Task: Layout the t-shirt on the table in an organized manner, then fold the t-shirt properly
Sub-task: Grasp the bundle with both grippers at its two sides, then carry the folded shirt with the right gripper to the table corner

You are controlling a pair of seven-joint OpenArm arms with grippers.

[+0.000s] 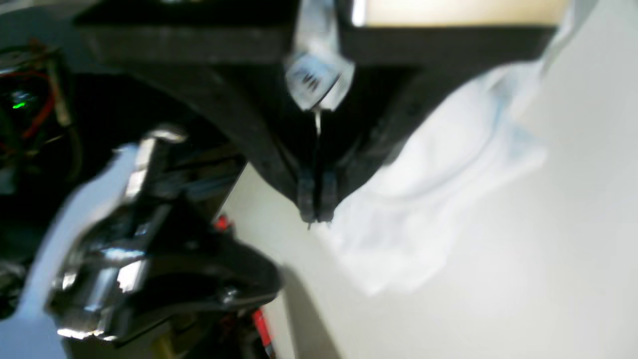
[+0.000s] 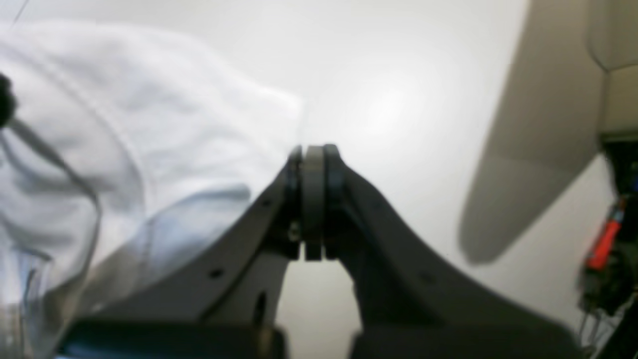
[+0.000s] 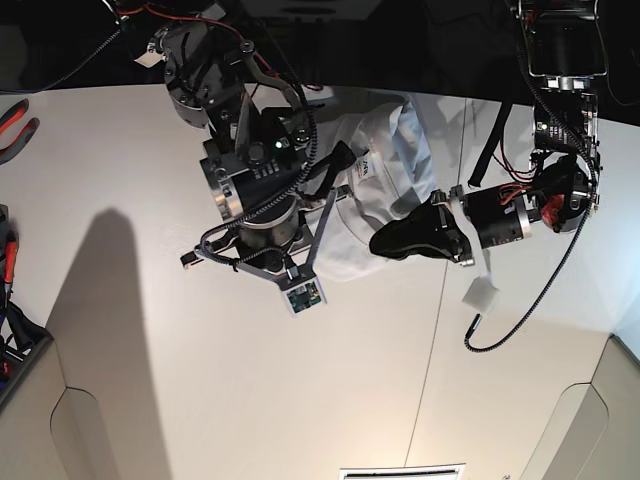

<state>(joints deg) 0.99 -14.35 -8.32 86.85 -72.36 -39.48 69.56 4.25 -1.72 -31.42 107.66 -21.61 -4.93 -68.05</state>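
Note:
The white t-shirt (image 3: 385, 140) lies bunched up at the far middle of the white table (image 3: 200, 360). In the base view my left gripper (image 3: 378, 245) reaches in from the right over the cloth's near edge. Its wrist view shows that gripper (image 1: 316, 215) shut, nothing pinched between the fingers, and the t-shirt (image 1: 423, 199) lying on the table below it. My right gripper (image 2: 314, 149) is shut, with the t-shirt (image 2: 124, 124) edge running into its tips. The right arm (image 3: 250, 190) stands over the shirt's left side.
Red-handled pliers (image 3: 15, 120) lie at the far left edge. Beige cut-out panels sit at the near corners (image 3: 90, 440) (image 3: 590, 420). A dark seam (image 3: 437, 320) crosses the table. A black cable with a white tag (image 3: 482, 295) dangles under the left arm.

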